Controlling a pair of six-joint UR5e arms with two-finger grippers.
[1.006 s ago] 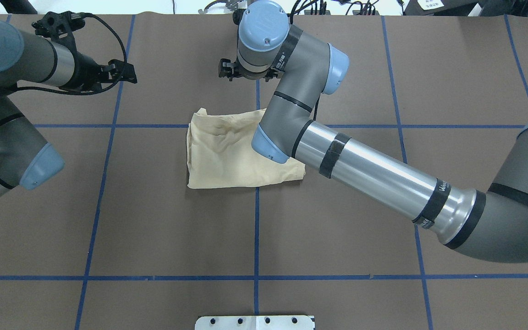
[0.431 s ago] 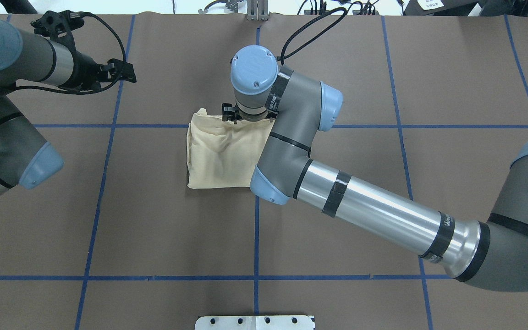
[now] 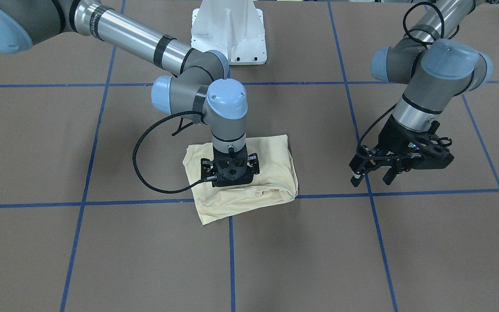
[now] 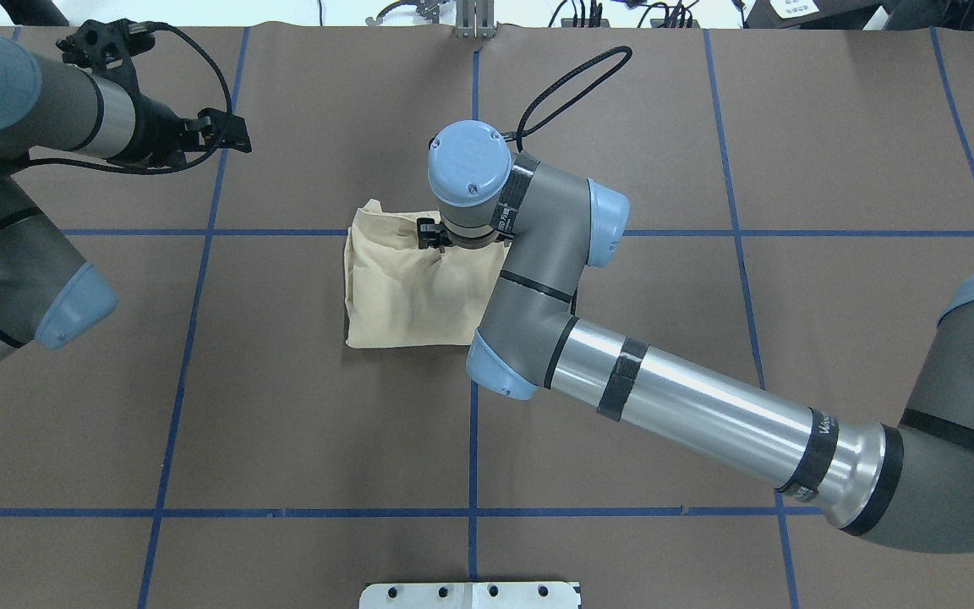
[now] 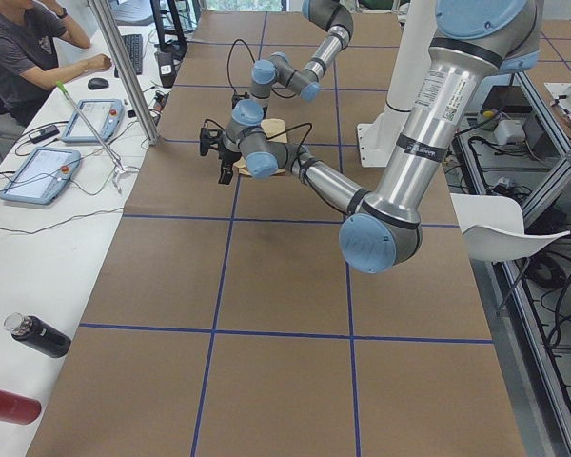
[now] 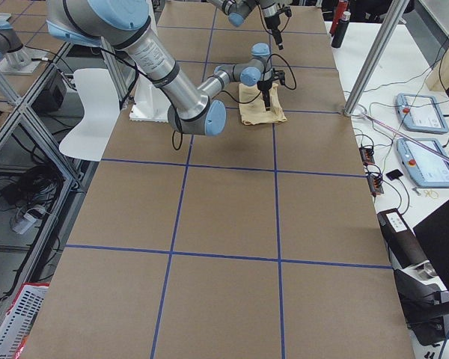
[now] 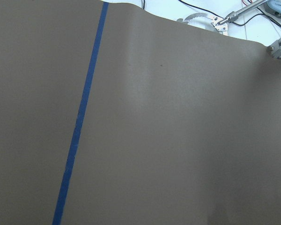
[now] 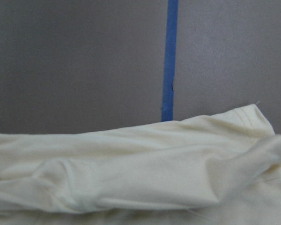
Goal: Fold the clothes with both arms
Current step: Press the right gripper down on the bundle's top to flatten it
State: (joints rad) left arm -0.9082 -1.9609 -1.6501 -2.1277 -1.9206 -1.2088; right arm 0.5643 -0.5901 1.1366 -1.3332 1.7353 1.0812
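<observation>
The pale cream shirt (image 3: 271, 160) lies folded into a small rectangle at the table's middle (image 4: 394, 296), and no print shows. My right gripper (image 3: 231, 180) points straight down and hovers just above the shirt's thick edge on the far side from my base (image 4: 432, 235). Its jaws are wide open. The right wrist view is filled by the shirt's rolled edge (image 8: 131, 164) with bare table beyond. My left gripper (image 3: 371, 178) hangs open and empty over bare table, well to the side of the shirt (image 4: 221, 134).
Blue tape lines (image 4: 473, 440) divide the brown table cover into squares. The white pedestal base (image 3: 230, 30) stands at the robot's side of the table. A person (image 5: 19, 48) sits at a side desk with control tablets (image 5: 90, 119), and bottles (image 5: 38, 335) lie near a metal pole (image 5: 124, 67).
My right arm swung back from beyond the shirt's far edge and came down to just above that edge. The lumpy cloth there has not changed. The left arm has not moved.
</observation>
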